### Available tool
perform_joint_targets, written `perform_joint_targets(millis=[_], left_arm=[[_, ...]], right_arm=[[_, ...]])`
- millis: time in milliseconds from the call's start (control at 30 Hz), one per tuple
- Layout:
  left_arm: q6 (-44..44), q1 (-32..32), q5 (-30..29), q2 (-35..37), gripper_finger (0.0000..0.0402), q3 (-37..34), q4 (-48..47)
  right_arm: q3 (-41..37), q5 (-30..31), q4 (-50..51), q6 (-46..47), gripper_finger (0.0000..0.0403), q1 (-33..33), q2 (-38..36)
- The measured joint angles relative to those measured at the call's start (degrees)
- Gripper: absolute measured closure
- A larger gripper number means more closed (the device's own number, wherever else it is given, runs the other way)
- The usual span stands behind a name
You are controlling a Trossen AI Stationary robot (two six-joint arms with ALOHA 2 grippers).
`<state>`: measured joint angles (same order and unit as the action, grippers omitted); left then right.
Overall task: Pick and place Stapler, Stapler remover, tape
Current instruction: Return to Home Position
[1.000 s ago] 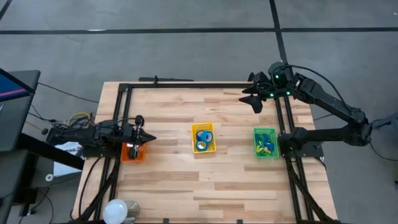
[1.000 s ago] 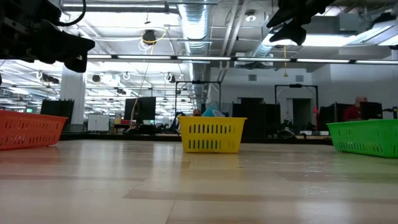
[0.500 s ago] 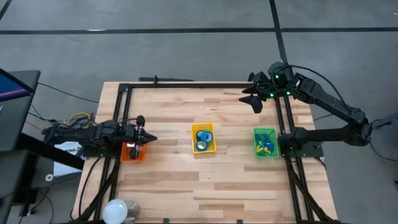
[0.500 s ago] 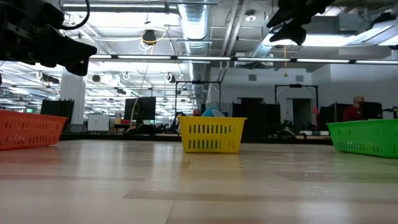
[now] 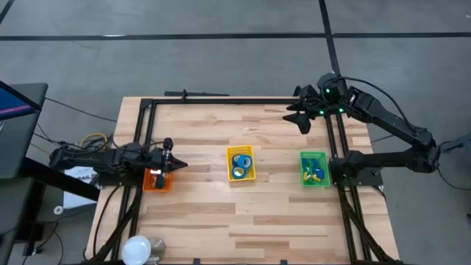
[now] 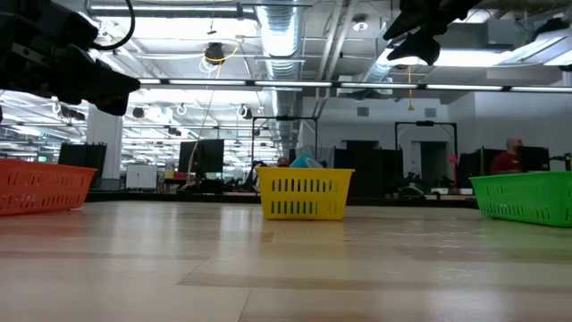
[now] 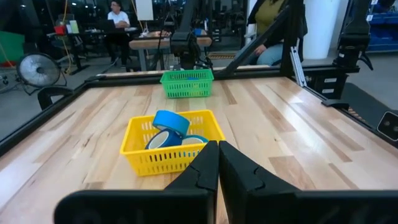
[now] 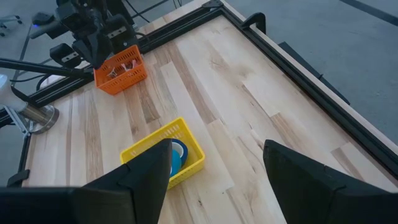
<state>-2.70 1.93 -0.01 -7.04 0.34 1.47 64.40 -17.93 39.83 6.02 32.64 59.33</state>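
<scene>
Blue tape rolls [image 5: 239,162] [image 7: 171,122] lie in a yellow basket [image 5: 229,166] [image 7: 160,159] at the table's middle. An orange basket [image 5: 157,183] stands at the left edge and a green basket [image 5: 302,177] at the right holds small blue and yellow pieces. I cannot make out the stapler or the stapler remover. My left gripper [image 5: 182,165] [image 7: 217,147] is shut with nothing in it. It hovers over the orange basket and points level at the yellow one. My right gripper [image 5: 296,118] [image 8: 217,149] hangs open and high over the far right corner.
Black frame rails [image 5: 141,140] run along the table's left, far and right sides. A white round lamp [image 5: 138,249] sits at the near left corner. Bare wood lies between the baskets and along the near edge. People [image 7: 268,31] sit in the room beyond the table.
My left gripper has edged a little toward the yellow basket and stayed shut.
</scene>
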Motion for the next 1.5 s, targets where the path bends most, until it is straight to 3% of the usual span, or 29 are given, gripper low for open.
perform_joint_targets(millis=[500, 767, 1200, 1500], left_arm=[[-0.01, 0.00, 0.00, -0.62, 0.0398, 0.00, 0.06], [-0.01, 0.00, 0.00, -0.62, 0.0398, 0.00, 0.10], [-0.02, 0.00, 0.02, -0.62, 0.0398, 0.00, 0.36], [0.00, 0.00, 0.02, -0.62, 0.0398, 0.00, 0.44]], right_arm=[[0.00, 0.00, 0.01, 0.02, 0.0159, -0.82, -0.13], [0.00, 0.00, -8.08, 4.37, 0.0159, -2.19, -0.57], [0.00, -0.02, -28.50, 1.11, 0.0159, -16.15, -4.30], [0.00, -0.02, -35.86, 0.87, 0.0159, -26.49, -7.85]])
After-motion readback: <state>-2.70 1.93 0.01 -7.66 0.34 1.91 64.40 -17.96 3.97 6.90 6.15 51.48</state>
